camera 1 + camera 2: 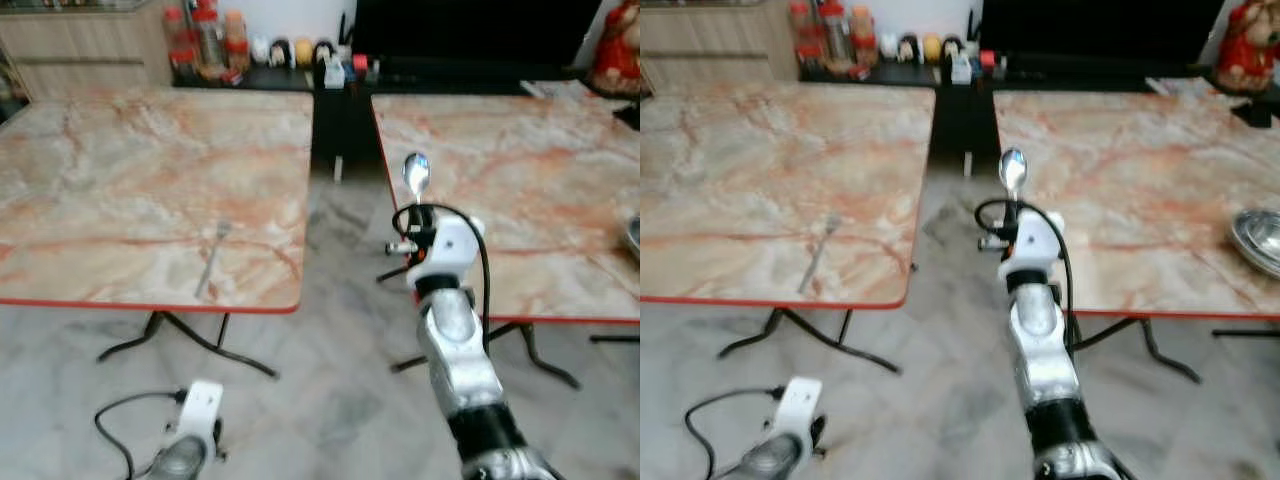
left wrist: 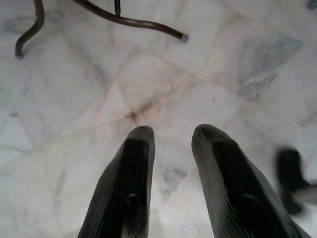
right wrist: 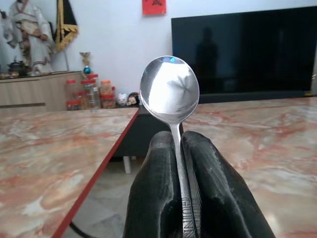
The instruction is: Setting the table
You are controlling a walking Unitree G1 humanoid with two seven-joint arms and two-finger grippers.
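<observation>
Right gripper (image 3: 179,144): black fingers clamped on the handle of a shiny steel spoon (image 3: 170,90), handle about level, bowl foremost, held over the gap between two pink-veined marble tables with red edging (image 1: 150,180), near the right one's edge. Right eye view adds a steel bowl (image 1: 1260,238) on the right table; a steel fork (image 1: 211,258) lies lengthwise on the left table, tines pointing away. Left gripper (image 2: 173,136): fingers slightly apart, holding nothing, low over grey marble floor (image 2: 223,74).

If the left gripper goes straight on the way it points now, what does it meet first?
Most likely the marble floor: the left gripper hangs low, fingers open, aimed down at bare tiles. The table leg lies further ahead, though depth is hard to judge.
</observation>
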